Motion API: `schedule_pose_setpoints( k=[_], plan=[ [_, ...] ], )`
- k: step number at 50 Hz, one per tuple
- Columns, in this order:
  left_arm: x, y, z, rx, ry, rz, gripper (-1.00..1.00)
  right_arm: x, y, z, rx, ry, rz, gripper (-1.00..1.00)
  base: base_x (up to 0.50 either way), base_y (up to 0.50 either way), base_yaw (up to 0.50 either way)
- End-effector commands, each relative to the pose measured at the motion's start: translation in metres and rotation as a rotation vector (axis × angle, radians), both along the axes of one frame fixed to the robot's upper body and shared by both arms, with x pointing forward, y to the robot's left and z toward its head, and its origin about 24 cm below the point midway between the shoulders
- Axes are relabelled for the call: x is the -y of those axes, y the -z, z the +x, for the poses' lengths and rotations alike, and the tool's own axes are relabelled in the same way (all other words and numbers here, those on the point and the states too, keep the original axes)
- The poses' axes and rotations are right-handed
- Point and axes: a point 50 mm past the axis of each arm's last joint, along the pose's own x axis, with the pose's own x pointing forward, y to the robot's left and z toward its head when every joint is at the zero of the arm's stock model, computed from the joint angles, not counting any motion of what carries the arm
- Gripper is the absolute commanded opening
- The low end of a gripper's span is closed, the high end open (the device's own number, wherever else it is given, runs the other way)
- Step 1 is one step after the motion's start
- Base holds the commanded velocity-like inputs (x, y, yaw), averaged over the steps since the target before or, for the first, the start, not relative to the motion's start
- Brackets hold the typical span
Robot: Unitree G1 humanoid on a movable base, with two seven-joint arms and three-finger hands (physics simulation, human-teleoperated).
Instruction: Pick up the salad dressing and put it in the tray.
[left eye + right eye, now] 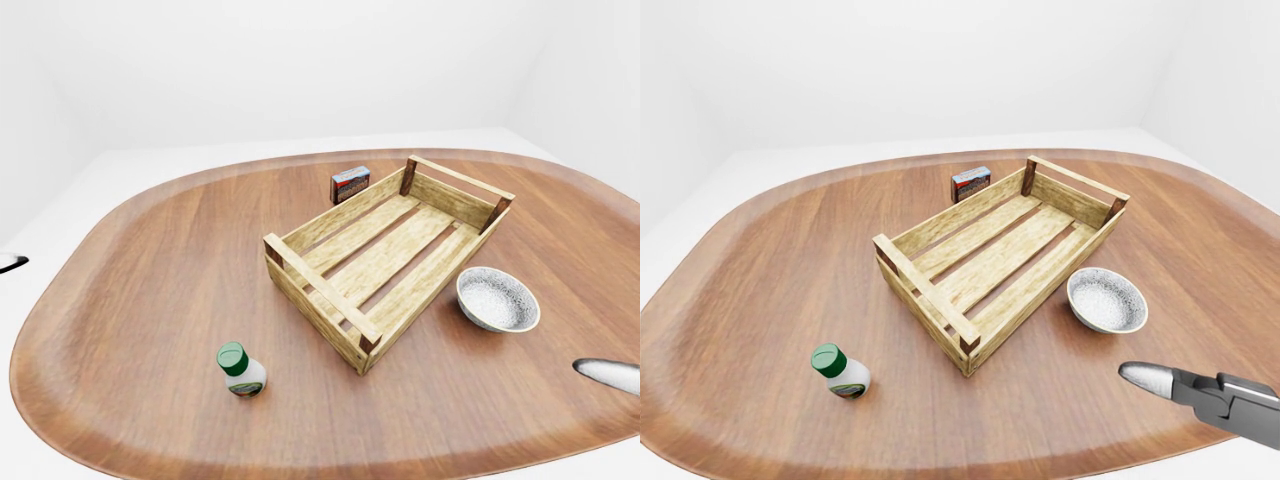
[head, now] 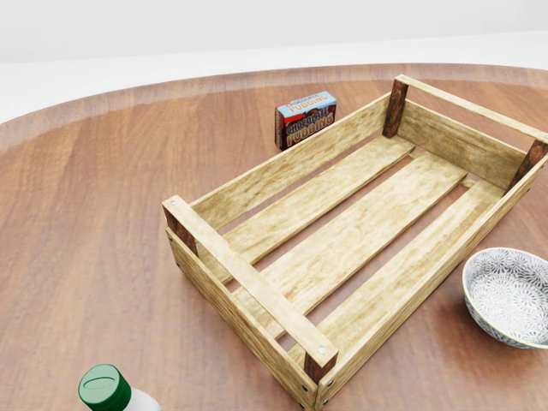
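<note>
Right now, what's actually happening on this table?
Nothing is being held yet. A salad dressing bottle with a green cap stands on the wooden table, apart from an empty slatted tray. A patterned bowl sits beside the tray and a small box beyond it. Only the tip of the robot's right hand shows at the right-eye view's lower right.
</note>
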Motion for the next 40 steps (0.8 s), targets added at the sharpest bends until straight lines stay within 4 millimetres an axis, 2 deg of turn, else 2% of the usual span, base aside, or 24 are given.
schedule_pose_setpoints(
  k=[1, 6, 11, 15, 18, 22, 25, 27, 33, 36, 40],
  plan=[
    [0.001, 0.000, 0.000, 0.001, 0.001, 0.005, 1.00, 0.001, 0.002, -0.001, -0.008, 0.007, 0.008, 1.00, 0.50, -0.05, 0.00],
    [0.000, 0.000, 0.000, -0.001, -0.001, 0.004, 1.00, 0.007, 0.007, 0.001, -0.032, 0.021, 0.035, 1.00, 0.50, -0.05, 0.00],
    [0.000, 0.000, 0.000, 0.000, -0.001, 0.004, 1.00, 0.006, 0.004, 0.000, -0.001, 0.034, 0.034, 1.00, 0.50, -0.05, 0.00],
    [0.000, 0.000, 0.000, -0.003, -0.001, 0.004, 1.00, 0.009, 0.002, -0.001, 0.036, 0.022, 0.064, 1.00, 0.00, 0.00, 0.00],
    [0.000, 0.000, 0.000, -0.001, -0.002, 0.005, 1.00, 0.001, 0.008, 0.014, -0.098, 0.122, -0.059, 1.00, 0.03, 0.16, 0.00],
    [0.000, 0.000, 0.000, -0.004, -0.003, 0.005, 1.00, 0.005, 0.000, 0.003, 0.026, 0.053, 0.014, 1.00, 0.10, 0.32, 0.00],
    [-0.001, 0.001, 0.000, -0.006, -0.007, 0.002, 1.00, 0.011, 0.006, 0.003, -0.011, 0.076, 0.037, 1.00, 0.00, 0.00, 0.00],
    [-0.001, 0.001, 0.000, -0.006, -0.006, 0.002, 1.00, 0.010, 0.001, -0.001, 0.026, 0.061, 0.035, 1.00, 0.00, 0.00, 0.00],
    [-0.001, 0.002, 0.001, -0.011, -0.005, 0.000, 1.00, 0.014, 0.008, 0.004, 0.003, 0.069, 0.075, 1.00, 0.00, 0.00, 0.00],
    [-0.002, 0.003, 0.002, -0.017, -0.006, -0.002, 1.00, 0.012, 0.006, 0.004, 0.018, 0.067, 0.071, 1.00, 0.00, 0.00, 0.00],
    [-0.001, 0.001, 0.001, -0.008, -0.005, 0.002, 1.00, 0.021, 0.001, 0.006, 0.076, 0.141, 0.089, 1.00, 0.00, 0.00, 0.00]
  ],
)
